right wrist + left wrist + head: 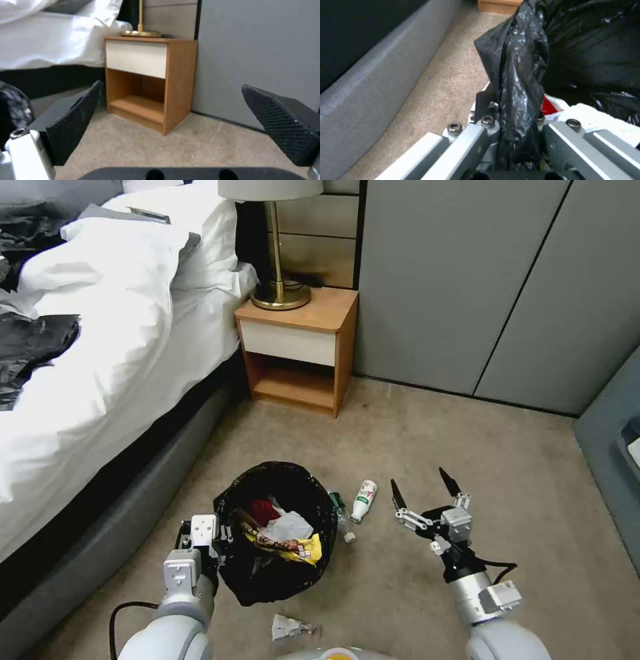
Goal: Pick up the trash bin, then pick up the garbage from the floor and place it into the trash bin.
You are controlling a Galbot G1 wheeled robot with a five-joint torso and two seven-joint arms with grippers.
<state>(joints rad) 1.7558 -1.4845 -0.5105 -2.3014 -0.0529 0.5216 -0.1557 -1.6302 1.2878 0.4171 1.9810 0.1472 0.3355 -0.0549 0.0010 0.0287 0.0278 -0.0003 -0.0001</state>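
Observation:
The trash bin, lined with a black bag, sits in front of me beside the bed. My left gripper is shut on its near left rim, and the left wrist view shows the bag's folded edge pinched between the fingers. Inside the bin lie a red packet, a white tissue and a yellow wrapper. Garbage on the carpet: a white labelled bottle, a clear bottle against the bin, and a crumpled wrapper near my base. My right gripper hovers open, right of the bottles, holding nothing.
The bed with its grey base runs along the left. A wooden nightstand with a brass lamp stands ahead, also straight before the right gripper in the right wrist view. Grey wall panels close the back. Open carpet lies to the right.

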